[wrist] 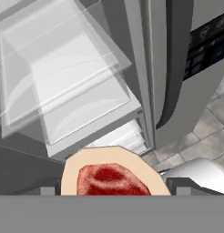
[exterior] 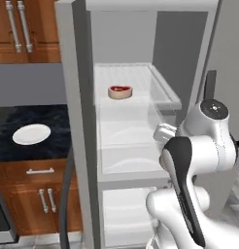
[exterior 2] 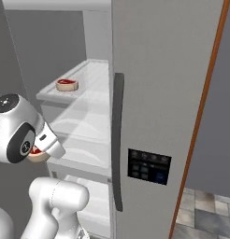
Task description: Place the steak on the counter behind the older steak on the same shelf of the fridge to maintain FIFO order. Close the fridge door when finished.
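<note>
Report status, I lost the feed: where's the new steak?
Gripper shut on new steak. Older steak on fridge shelf. Left fridge door open, nothing blocking.

We are in a home kitchen, though a rendered one. Ahead of the claw stands a tall grey fridge (exterior: 75, 121), open on white shelves (exterior: 136, 82) and drawers. Off to the claw's left we see a black marbled counter (exterior: 24, 121) carrying a round white plate (exterior: 31, 134), with brown wooden cabinets (exterior: 41, 199) and silver handles above and below it. To the claw's right the fridge door (exterior 2: 163, 93) bears a dark control panel (exterior 2: 148, 167), and grey floor tiles (exterior 2: 201, 219) lie beneath.
</note>
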Available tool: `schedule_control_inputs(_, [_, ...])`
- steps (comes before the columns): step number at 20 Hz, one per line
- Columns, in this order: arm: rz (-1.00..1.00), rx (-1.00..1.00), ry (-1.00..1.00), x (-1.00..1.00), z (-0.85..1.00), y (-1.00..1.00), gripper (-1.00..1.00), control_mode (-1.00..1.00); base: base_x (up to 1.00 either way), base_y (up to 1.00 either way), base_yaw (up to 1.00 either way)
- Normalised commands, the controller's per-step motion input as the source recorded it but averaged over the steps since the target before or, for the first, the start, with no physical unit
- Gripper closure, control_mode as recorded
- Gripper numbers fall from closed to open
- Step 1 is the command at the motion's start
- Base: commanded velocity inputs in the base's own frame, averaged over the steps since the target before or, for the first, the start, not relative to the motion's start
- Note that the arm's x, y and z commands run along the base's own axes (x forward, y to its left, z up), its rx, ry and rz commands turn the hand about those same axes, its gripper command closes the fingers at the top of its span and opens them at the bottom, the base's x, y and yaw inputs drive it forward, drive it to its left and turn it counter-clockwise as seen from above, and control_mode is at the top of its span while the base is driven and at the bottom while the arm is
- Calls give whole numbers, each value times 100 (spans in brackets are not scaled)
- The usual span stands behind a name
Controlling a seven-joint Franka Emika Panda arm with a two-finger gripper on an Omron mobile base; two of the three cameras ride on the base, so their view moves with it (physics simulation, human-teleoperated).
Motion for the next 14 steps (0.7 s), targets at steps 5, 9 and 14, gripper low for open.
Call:
schedule_control_inputs(5, [0,0,0,0,0,0,100,100,56,-32,29])
schedule_control_inputs(9, [0,0,0,0,0,0,100,100,70,-7,18])
schedule_control_inputs(14, [0,0,0,0,0,0,100,100,15,-13,8])
